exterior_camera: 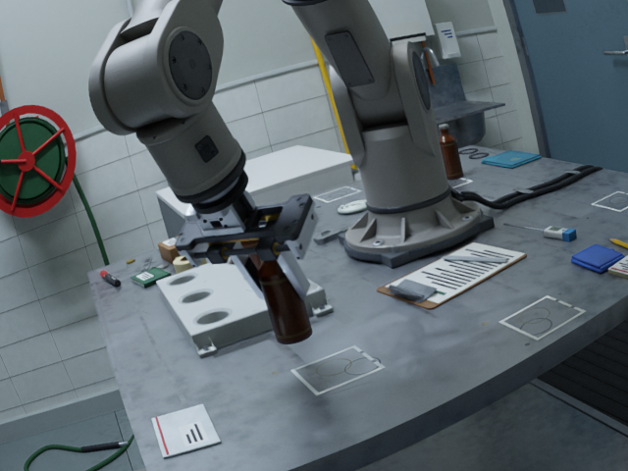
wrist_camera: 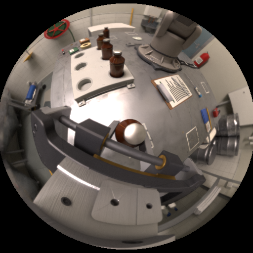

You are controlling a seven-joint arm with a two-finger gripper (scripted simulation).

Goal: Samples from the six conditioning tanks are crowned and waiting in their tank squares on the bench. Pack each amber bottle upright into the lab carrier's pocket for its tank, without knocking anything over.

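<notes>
An amber bottle (exterior_camera: pixel 284 304) (wrist_camera: pixel 128 133) with a silver crown hangs a little tilted in my gripper (exterior_camera: pixel 269 263) (wrist_camera: pixel 123 138), whose fingers are closed around its upper body. It is lifted off the bench, above and left of an empty tank square (exterior_camera: pixel 337 369). The white lab carrier (exterior_camera: pixel 223 301) (wrist_camera: pixel 98 71) lies just behind and to the left. Three bottles (wrist_camera: pixel 116 64) (wrist_camera: pixel 107 48) (wrist_camera: pixel 100 41) stand upright in its right row of pockets. Its left row of three pockets (exterior_camera: pixel 197 297) (wrist_camera: pixel 81 68) is empty. Another amber bottle (exterior_camera: pixel 450 152) (wrist_camera: pixel 106 32) stands on a square behind the robot base.
The robot base (exterior_camera: pixel 411 223) stands right of the carrier. A clipboard (exterior_camera: pixel 454 274) lies in front of it. Another marked square (exterior_camera: pixel 542 317) is toward the right front edge. A white card (exterior_camera: pixel 185 430) lies at the front left. Small items (exterior_camera: pixel 147 274) sit behind the carrier.
</notes>
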